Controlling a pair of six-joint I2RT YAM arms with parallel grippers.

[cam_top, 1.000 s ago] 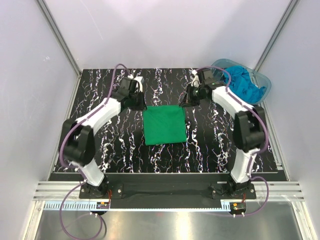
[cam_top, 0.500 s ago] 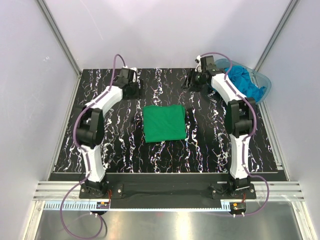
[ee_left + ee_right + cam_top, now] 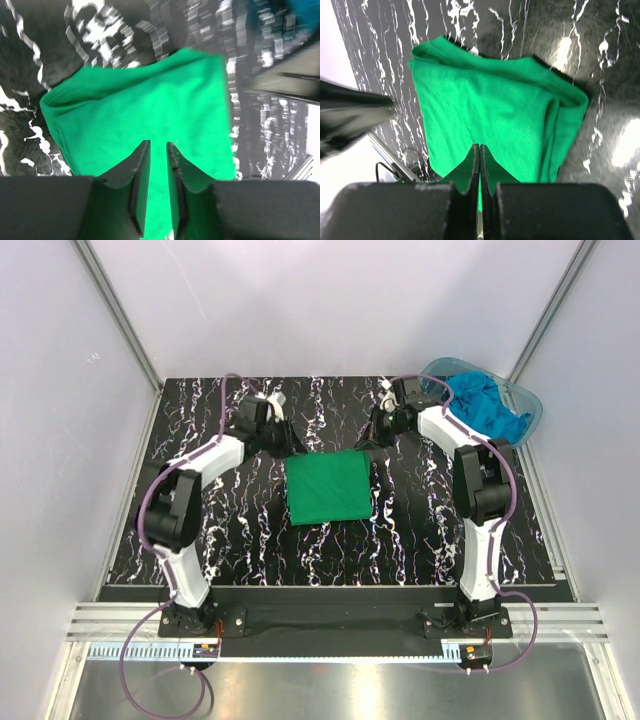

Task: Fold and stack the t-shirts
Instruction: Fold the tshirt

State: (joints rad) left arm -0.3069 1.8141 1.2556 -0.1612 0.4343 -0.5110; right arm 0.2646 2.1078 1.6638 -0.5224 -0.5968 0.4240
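At mid-table, green t-shirt (image 3: 328, 487): folded to a rough square, lying flat on the marbled table (image 3: 220, 530).
Left gripper (image 3: 157, 145): at the shirt's far left corner; jaws a narrow gap apart over the cloth; grasp cannot be told.
Right gripper (image 3: 479, 146): at the far right corner; jaws clenched together; cloth between them not confirmed.
Turquoise t-shirts (image 3: 490, 405): heaped in the tub (image 3: 530, 400), far right.

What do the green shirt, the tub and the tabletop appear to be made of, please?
The green shirt looks like soft matte cloth, given its rounded folds and creases. The tub is probably clear blue-tinted plastic, its wall see-through. The tabletop shows a black white-veined marble pattern with glossy glare, perhaps laminate.
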